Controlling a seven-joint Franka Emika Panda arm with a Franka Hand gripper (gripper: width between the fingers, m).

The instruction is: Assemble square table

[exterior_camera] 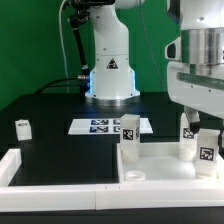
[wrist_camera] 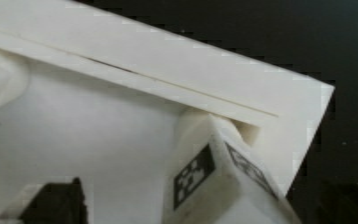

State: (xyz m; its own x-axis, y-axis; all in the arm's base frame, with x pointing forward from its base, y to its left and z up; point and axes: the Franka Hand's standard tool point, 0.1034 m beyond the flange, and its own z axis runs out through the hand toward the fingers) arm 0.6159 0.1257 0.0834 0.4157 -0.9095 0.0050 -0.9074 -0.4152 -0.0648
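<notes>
The white square tabletop (exterior_camera: 158,160) lies at the exterior view's right, inside the white rails. One tagged leg (exterior_camera: 129,131) stands upright at its far left corner. Another leg (exterior_camera: 188,135) stands near its right side. My gripper (exterior_camera: 203,132) hangs over the right corner, around a third tagged leg (exterior_camera: 207,152). In the wrist view that leg (wrist_camera: 220,175) stands at the tabletop's corner (wrist_camera: 194,95), between the spread fingers of my gripper (wrist_camera: 202,207). The dark left finger (wrist_camera: 60,205) stands apart from the leg. A loose leg (exterior_camera: 22,128) lies on the black table at the left.
The marker board (exterior_camera: 100,125) lies flat before the robot base (exterior_camera: 110,70). White L-shaped rails (exterior_camera: 60,187) run along the front and left of the work area. A small round socket (exterior_camera: 135,177) shows at the tabletop's near left corner.
</notes>
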